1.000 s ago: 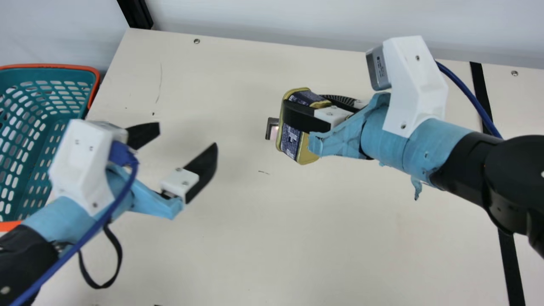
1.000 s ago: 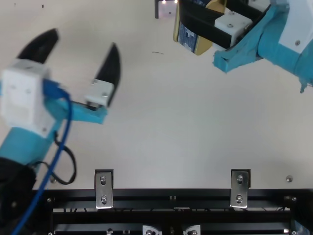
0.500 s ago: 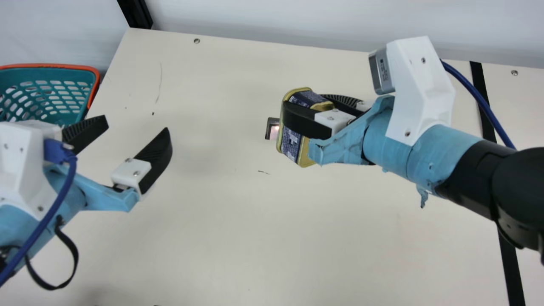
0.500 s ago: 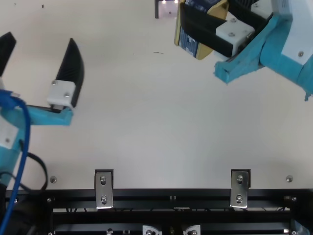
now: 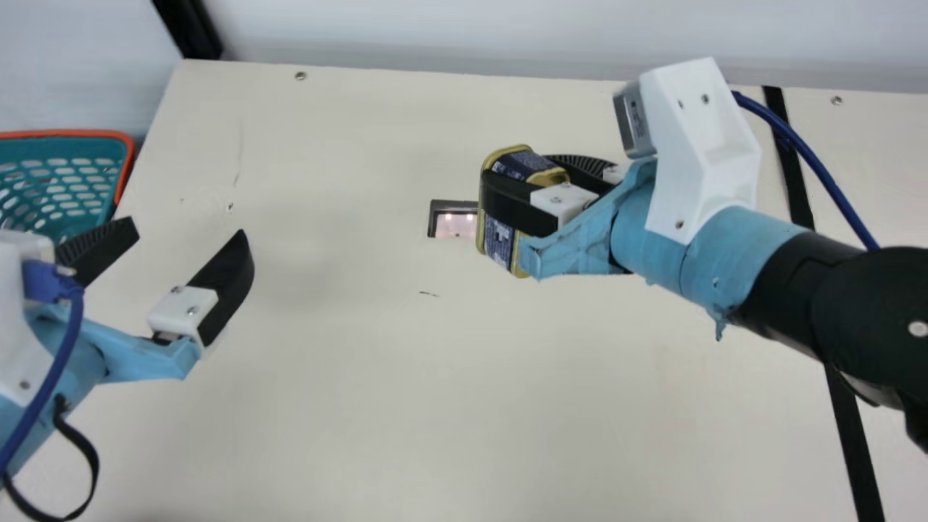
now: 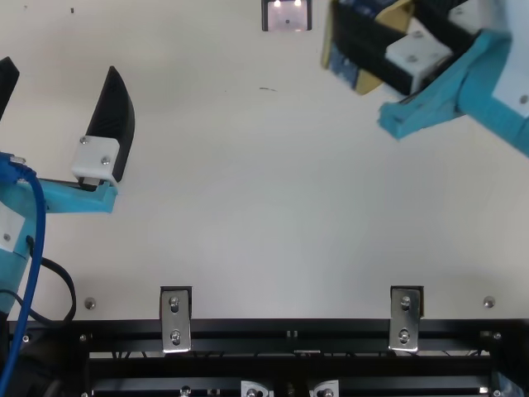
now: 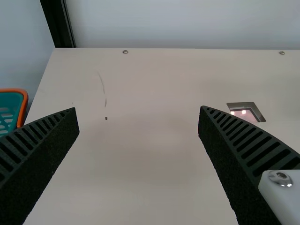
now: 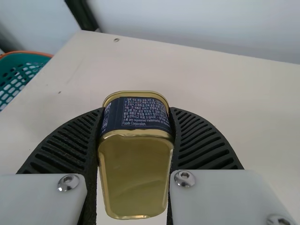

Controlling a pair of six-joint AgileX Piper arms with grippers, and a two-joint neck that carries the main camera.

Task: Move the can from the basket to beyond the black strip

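- In the main view, the right claw [image 5: 519, 170] had the can [image 5: 499, 239] squeezed between its two fingers. The can was over the worktop [image 5: 435, 377], out of the basket [image 5: 65, 181], and on the basket's side of the black strip [image 5: 794, 181]. It was well apart from both. So the job looked to be at the carrying step: the picking up was done, but the can had to get past the strip. The left claw [image 5: 188, 230] was wide open, near the basket.
- In the top view, the can was in the right claw too, near a little window [image 6: 288, 16] in the worktop but not over it. The left claw was far from the can, so it seemed to have no more work to do.
- In the left wrist view, the left claw's fingers were spread, with nothing held.
- In the right wrist view, the can was pinched snugly, one finger on each side. The next move called for keeping that tight hold, taking the can over the strip, putting it down gently on the far side, and only then letting go.
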